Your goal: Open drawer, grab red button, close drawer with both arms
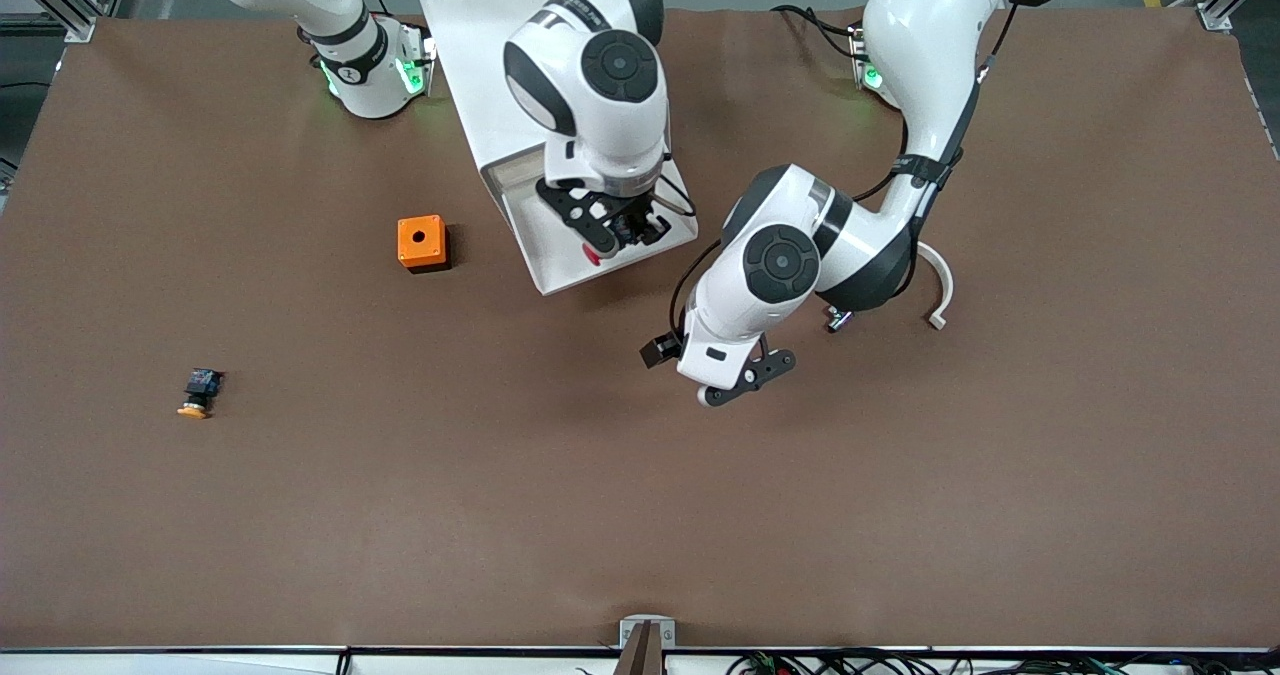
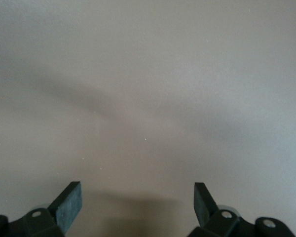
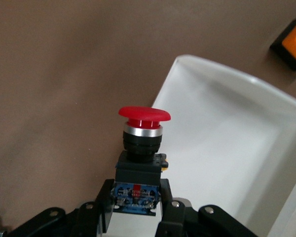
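Observation:
The drawer (image 1: 537, 245) stands pulled out of the white cabinet (image 1: 470, 45) toward the front camera. My right gripper (image 1: 615, 230) is over the open drawer, shut on the button (image 1: 598, 251). In the right wrist view the fingers (image 3: 104, 202) clamp the black-and-blue body of the button (image 3: 140, 158), its red cap pointing away from the gripper (image 3: 136, 195), above the drawer's white floor (image 3: 237, 148). My left gripper (image 1: 745, 380) is open and empty over bare table, nearer to the front camera than the drawer. The left wrist view shows this gripper (image 2: 138, 190) with only brown table between its fingers.
An orange box with a hole (image 1: 421, 241) sits beside the drawer toward the right arm's end; it also shows in the right wrist view (image 3: 293, 42). A yellow-orange-capped button (image 1: 199, 392) lies nearer the front camera. A white curved piece (image 1: 940, 290) lies by the left arm.

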{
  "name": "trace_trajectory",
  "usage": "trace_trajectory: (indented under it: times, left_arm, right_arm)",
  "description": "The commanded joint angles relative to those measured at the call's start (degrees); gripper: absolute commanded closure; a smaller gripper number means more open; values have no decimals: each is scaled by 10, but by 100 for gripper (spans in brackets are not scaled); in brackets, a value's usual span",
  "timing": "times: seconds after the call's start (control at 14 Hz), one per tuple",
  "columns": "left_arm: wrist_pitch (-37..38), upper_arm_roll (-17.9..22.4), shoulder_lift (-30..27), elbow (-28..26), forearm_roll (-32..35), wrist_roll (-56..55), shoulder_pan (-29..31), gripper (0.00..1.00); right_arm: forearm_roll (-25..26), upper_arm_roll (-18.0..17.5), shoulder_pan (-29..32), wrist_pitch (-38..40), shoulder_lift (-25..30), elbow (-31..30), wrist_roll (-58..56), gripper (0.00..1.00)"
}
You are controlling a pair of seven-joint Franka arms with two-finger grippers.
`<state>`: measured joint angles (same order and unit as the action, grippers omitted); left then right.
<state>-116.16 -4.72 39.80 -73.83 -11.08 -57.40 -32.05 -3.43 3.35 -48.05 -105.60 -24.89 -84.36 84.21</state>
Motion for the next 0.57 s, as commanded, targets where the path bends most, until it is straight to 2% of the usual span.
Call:
trace_trajectory:
  times: [0.0,0.29,0.5]
  left_arm:
    - [-3,2,-10,-15,13,-1,-12,0]
    - [-4,3,-11,-23,14,-1,-20,0]
    - [-4,2,-12,-27,61,-1,-36,0]
  right_arm:
    - [-1,-7,74,27,33,2,-124,100]
    - [-1,-6,188,22,45,-11,-316,100]
    - [-1,-6,275,-7,53,-60,-450,100]
